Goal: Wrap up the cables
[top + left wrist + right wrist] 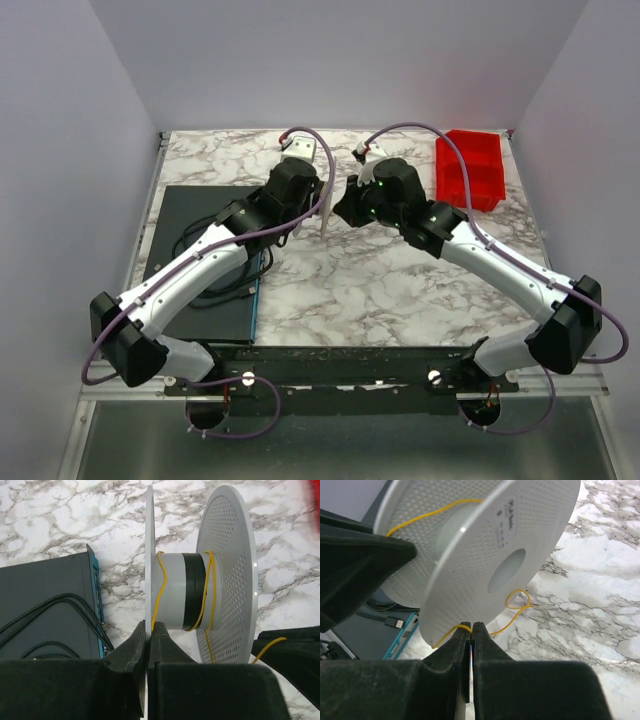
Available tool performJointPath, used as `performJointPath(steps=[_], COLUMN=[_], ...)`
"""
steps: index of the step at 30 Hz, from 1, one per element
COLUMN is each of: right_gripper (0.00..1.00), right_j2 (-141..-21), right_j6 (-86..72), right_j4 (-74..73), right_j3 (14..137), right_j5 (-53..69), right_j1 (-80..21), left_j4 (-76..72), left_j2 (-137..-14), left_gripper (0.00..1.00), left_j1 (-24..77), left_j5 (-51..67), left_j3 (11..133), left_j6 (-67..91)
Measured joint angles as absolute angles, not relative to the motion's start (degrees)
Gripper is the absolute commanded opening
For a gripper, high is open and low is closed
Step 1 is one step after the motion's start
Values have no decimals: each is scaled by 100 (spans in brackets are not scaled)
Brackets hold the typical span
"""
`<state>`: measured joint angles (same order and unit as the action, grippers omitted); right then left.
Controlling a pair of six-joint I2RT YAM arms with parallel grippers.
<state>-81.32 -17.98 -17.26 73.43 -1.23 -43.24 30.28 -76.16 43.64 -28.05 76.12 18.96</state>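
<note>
Black fingers of the left gripper [149,630] fill the bottom of the left wrist view, clenched on the lower rim of a white spool's [175,592] left flange, which stands on edge between them. Left of those fingers lies a dark panel [45,590] with a teal edge, with black cords [50,605] running across it. Around it is the marble tabletop [60,520].

The spool's hub is white with a black band. The thin yellow cable [164,577] hangs around it in a few slack turns, one near each flange, and crosses the band low down. The right flange is perforated all over, and a further piece of cable curves over the black body at the lower right.

From above, the two arms meet over the far middle of the table with the spool [325,205] held edge-on between them, off the surface.

In the right wrist view, the right gripper [471,626] is pressed closed just under the rim of the nearer flange, with the cable pinched between its tips. From there the cable runs right into a small loose loop above the marble. Another strand arcs between the flanges higher up. A plug on a black cord shows at the lower left, beside the teal edge.

Farther right, a red bin [470,170] sits at the far right of the table, well apart from the spool.
</note>
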Motion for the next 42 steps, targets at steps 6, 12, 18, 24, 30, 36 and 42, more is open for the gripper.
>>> performJointPath(steps=[6, 12, 18, 24, 30, 36, 42], right_gripper=[2, 3, 11, 17, 22, 23, 23], right_j2=[-7964, -7894, -8055, -8309, -8372, -8372, -8372], right_j6=[-1852, -1826, -1649, -1623, -1645, -1743, -1918], right_j4=[-1544, -1614, -1647, -1636, -1461, -1015, -676], right_j3=[7343, 7343, 7369, 7446, 7474, 7290, 6805], right_j5=[-56, -268, -572, -519, -325, 213, 694], right_j1=[-4263, -4278, -4259, -3990, -3568, -3192, -2980], left_j4=[3767, 3859, 3533, 3489, 3701, 4051, 4259], left_j2=[-8077, -8154, -7679, -7026, -6637, -6587, -6584], left_gripper=[0, 0, 0, 0, 0, 0, 0], left_j1=[4383, 4480, 4486, 4480, 4462, 4458, 4458], left_j5=[-2816, -2733, -2355, -1874, -1605, -1516, -1345], left_j3=[7920, 8007, 7487, 7070, 6963, 7135, 7494], left_j6=[1918, 1789, 1372, 956, 797, 923, 1170])
